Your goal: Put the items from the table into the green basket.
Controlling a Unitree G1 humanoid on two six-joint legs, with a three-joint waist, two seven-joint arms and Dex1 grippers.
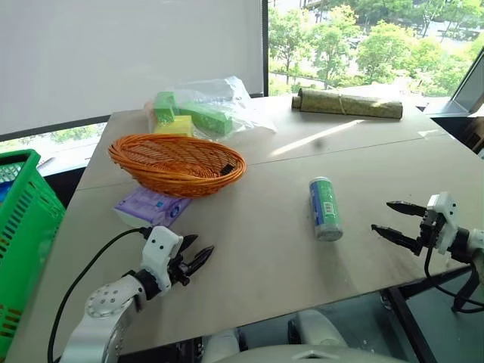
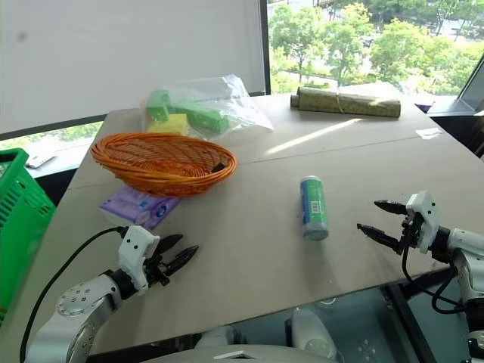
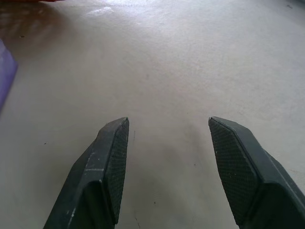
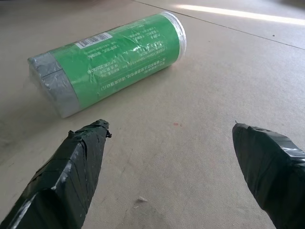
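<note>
We hold the right gripper point(image 1: 398, 220) spread wide, empty, just beside the green can point(image 1: 325, 208) lying on the table point(image 1: 265, 249), ready to straddle it. The left gripper point(image 1: 195, 257), part-open and empty, hovers near the lavender packet point(image 1: 151, 206); the green basket point(image 1: 23, 227) stands left.

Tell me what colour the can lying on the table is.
The can is green with a silvery-grey end, clearest in the right wrist view.
</note>
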